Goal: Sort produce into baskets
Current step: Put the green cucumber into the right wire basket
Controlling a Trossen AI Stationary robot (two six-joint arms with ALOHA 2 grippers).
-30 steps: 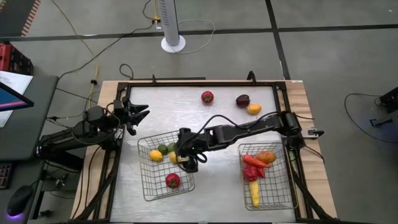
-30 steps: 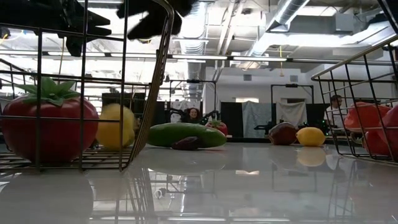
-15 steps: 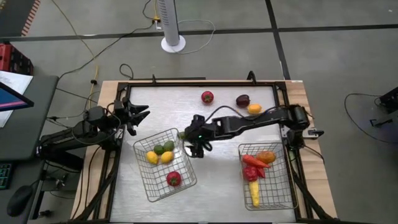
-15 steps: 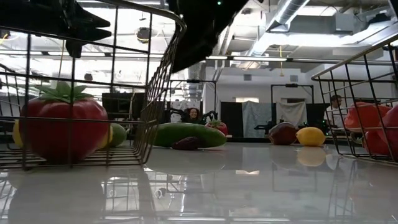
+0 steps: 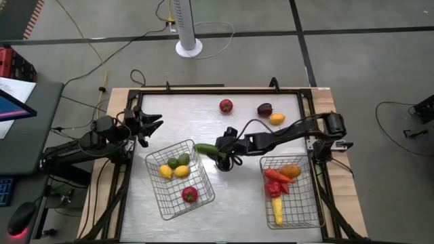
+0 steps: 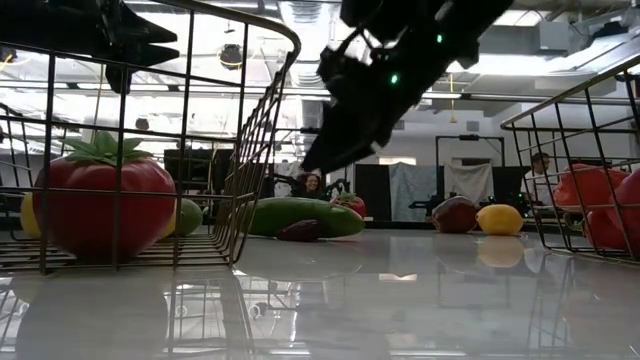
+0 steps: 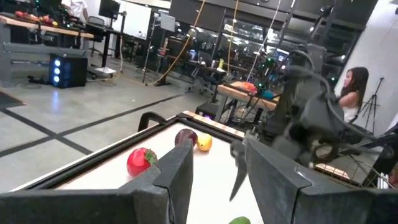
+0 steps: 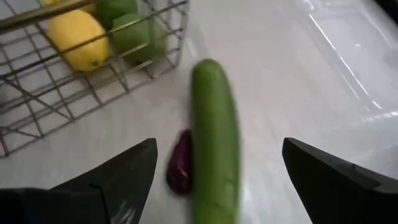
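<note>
A green cucumber (image 5: 207,150) lies flat on the table just right of the left wire basket (image 5: 157,196), with a small dark maroon piece (image 8: 180,169) beside it. My right gripper (image 5: 222,157) hangs open and empty above the cucumber (image 8: 214,143), one finger on each side, touching nothing. The left basket holds two yellow fruits (image 5: 181,171), green ones (image 5: 183,159) and a red tomato (image 5: 189,194). The right basket (image 5: 306,215) holds orange, red and yellow pieces. My left gripper (image 5: 152,124) waits open and empty at the table's left side.
A red tomato (image 5: 226,105), a dark maroon fruit (image 5: 264,109) and a yellow fruit (image 5: 277,118) lie loose near the far edge. A black frame (image 5: 217,90) runs round the table. Bare tabletop lies between the two baskets.
My right gripper has come down from over the left basket and gone toward the table's right and far side, to above the cucumber. The yellow fruit it was at now lies in the basket. The left basket has shifted and turned a little.
</note>
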